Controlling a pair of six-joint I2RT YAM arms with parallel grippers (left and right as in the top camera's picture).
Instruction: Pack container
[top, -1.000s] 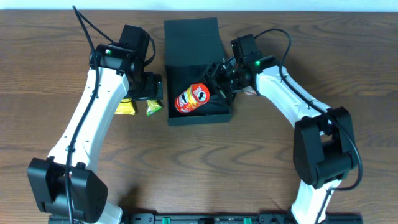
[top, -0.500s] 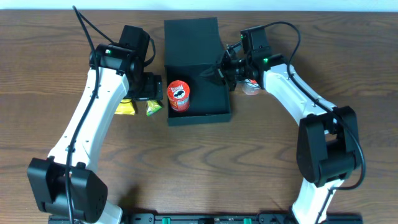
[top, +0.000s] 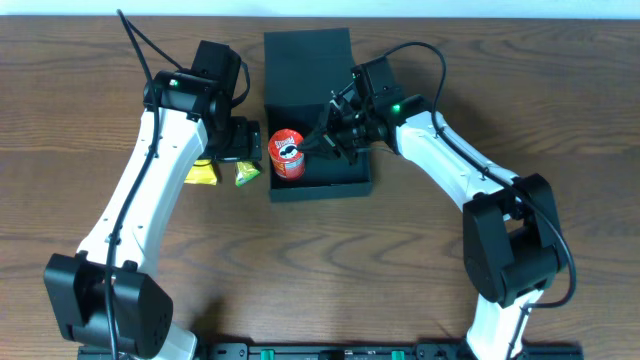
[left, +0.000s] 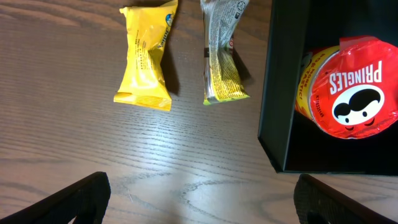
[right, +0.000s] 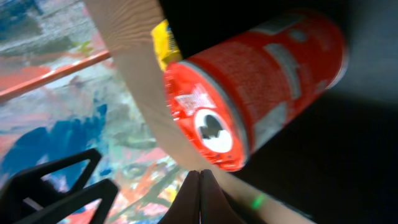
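**Pringles can standing in the box, right gripper parked next to it**

Nearest to us on the wooden table (top: 400, 260) we've got two snack packets lying flat, just left of the container (top: 322, 190). One is a yellow packet (left: 148, 59). Between it and the box wall lies a yellow-green packet (left: 222, 59). They lie side by side without touching, and a thin strip of table shows between the yellow-green one and the box.

The left gripper (left: 202, 183) hangs over the table by those packets, beside the box's left wall. Its fingers are spread wide with nothing between them.

The container is the dark square cardboard box in the middle of the table, between the two arms, and it's open. A red Pringles can (top: 287, 153) stands on end inside it, lid up, close against the left wall and toward the front.

The right gripper (right: 200, 183) reaches into the box from the right, with its tip just beside the can's right side. In the right wrist view we see its fingers pressed together with nothing clamped between them, and the can sits just past the tips. That view is blurry, so we can't tell whether the tip touches the can.

Farthest back, the lid flap (top: 308, 62) is thrown open behind the box, toward the far edge of the table.
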